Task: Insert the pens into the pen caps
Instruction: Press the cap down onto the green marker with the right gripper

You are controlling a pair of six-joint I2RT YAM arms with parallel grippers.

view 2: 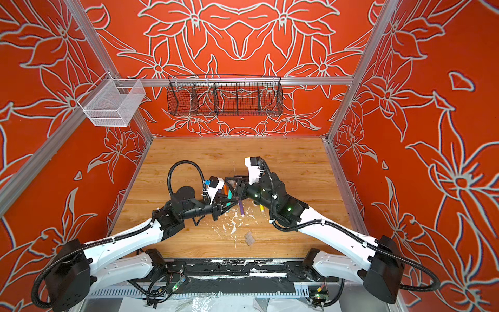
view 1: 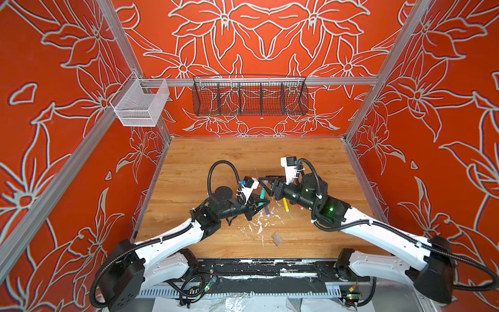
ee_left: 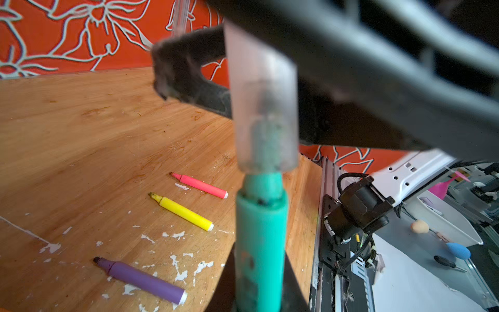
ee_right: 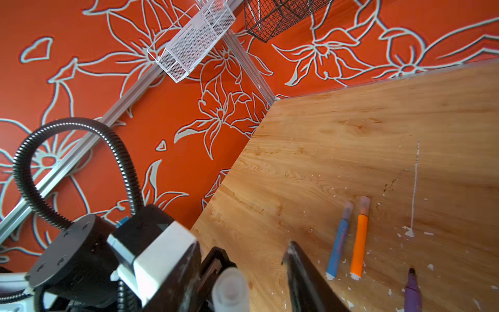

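White arms, blk joints, ribbed cables

In both top views a wooden tabletop is lying between red walls that are showing pale flower outlines. At 12 o'clock above it, a black wire basket with dividers is hanging from an aluminium rail. At about 10 o'clock, a white mesh basket is hanging beside the corner post. White paint flecks are lying toward 6 o'clock from the tabletop's middle.
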